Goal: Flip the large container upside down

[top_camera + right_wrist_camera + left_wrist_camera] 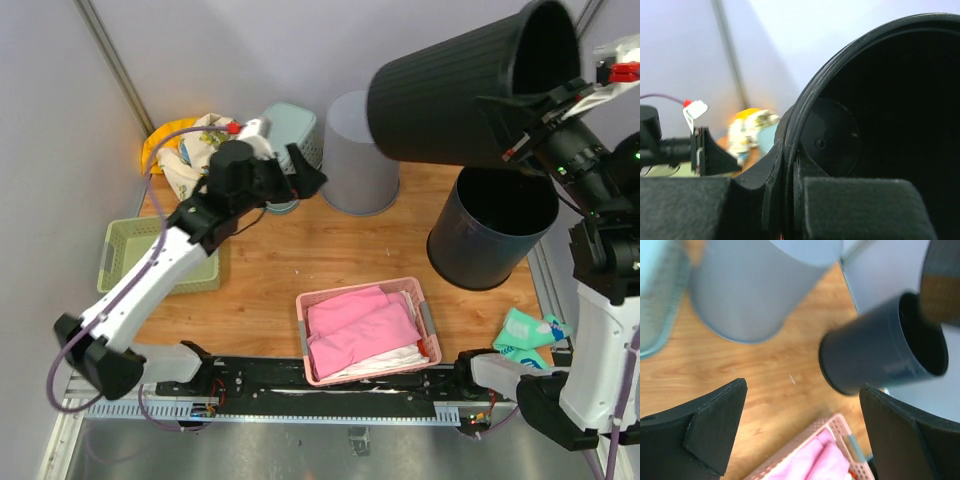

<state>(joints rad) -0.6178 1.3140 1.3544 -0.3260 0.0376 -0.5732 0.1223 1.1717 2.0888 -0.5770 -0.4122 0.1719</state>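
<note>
The large black ribbed container hangs in the air at the top right, lying on its side with its mouth to the right. My right gripper is shut on its rim; in the right wrist view one finger sits outside and one inside the rim, and the gripper shows at the bottom. The container's dark inside fills the right half of that view. My left gripper is open and empty, held above the wooden table at the back left. In the left wrist view its jaws stand wide apart over bare wood.
A dark grey bin stands upright under the held container; it also shows in the left wrist view. A light grey bin stands upside down at the back. A pink basket with cloths, a green tray, a teal basket and a teal packet lie around.
</note>
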